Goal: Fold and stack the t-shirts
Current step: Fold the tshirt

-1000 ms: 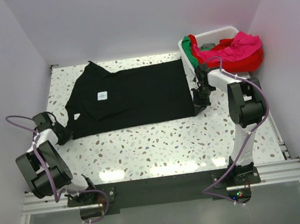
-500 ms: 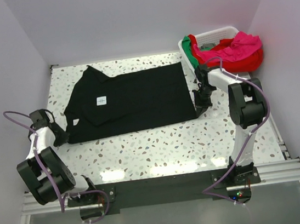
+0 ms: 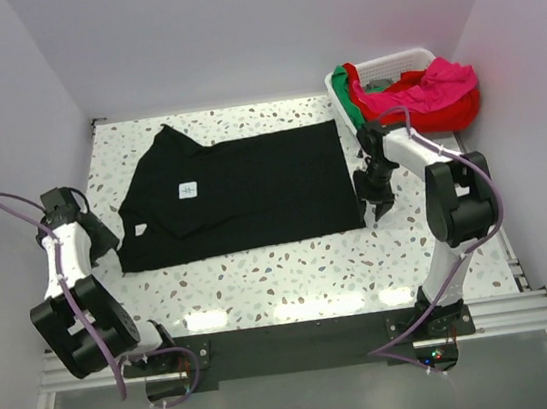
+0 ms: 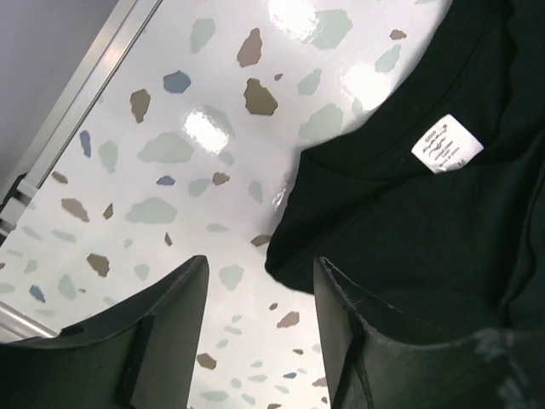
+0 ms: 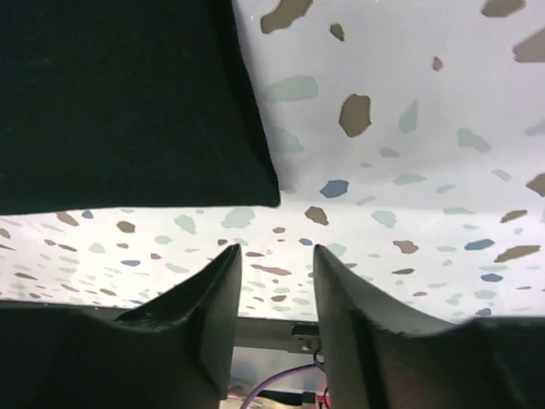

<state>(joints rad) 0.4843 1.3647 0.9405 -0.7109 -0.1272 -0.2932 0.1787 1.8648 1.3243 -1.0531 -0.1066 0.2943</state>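
Black t-shirt (image 3: 241, 189) lies flat on the desk (image 3: 291, 263), stretched out between the two grippers. The fingers (image 4: 170, 324) of the left gripper (image 4: 258, 277) stand spread, and nothing is between them; the speckled desk and a corner of the shirt show in the gap. Just beyond their tips begins the collar end of the shirt, and a little farther on that side sits the white neck label (image 4: 447, 143). On the other side of these fingers the desk runs to a metal rail (image 4: 77, 111) at its edge.

The fingers (image 5: 204, 315) of the right gripper (image 5: 274, 256) are spread as well and hold nothing. The hem corner of the shirt ends just beyond the tip of one finger, apart from it; in front of the other finger there is only desk.

From above, the right gripper stands just beside that hem corner, and the left one is just beside the collar and shoulder. Beyond the right gripper, at the far corner of the desk, stands a white basket (image 3: 390, 58). A magenta-pink t-shirt (image 3: 434, 82) lies on top of it, a red t-shirt (image 3: 453, 115) is under that, and a green t-shirt (image 3: 341, 85) hangs over the rim on the side toward the black one.
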